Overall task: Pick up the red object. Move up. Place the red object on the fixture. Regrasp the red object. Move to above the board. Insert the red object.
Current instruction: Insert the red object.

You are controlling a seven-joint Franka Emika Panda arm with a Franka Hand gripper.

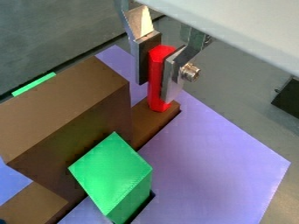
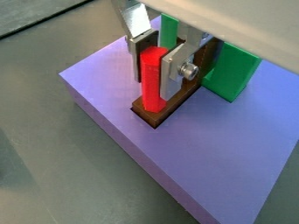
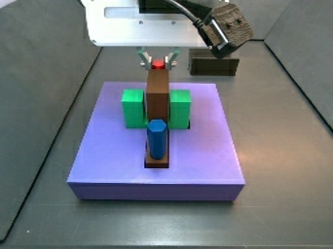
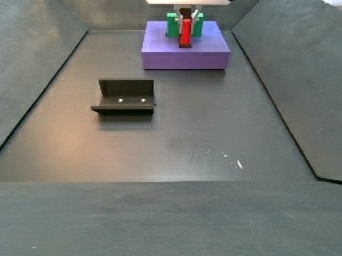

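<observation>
One gripper (image 2: 162,63) is clamped on one red object (image 2: 155,77), standing upright on the brown bar (image 1: 70,118) at the board's (image 3: 196,160) far end. Two green blocks (image 3: 134,107), one blue peg (image 3: 156,138). One fixture (image 4: 124,96) sits centre-left, well apart. The arm is cropped.

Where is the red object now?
The red object stands upright between the end effector fingers, on the brown bar of the board, beside the green block.

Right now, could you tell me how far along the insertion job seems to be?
Done: the fixture stands empty, so the regrasp is behind. In hand: the end effector is over the board, shut on the upright red object, whose lower end sits at the brown bar. Left: full seating and release.
</observation>
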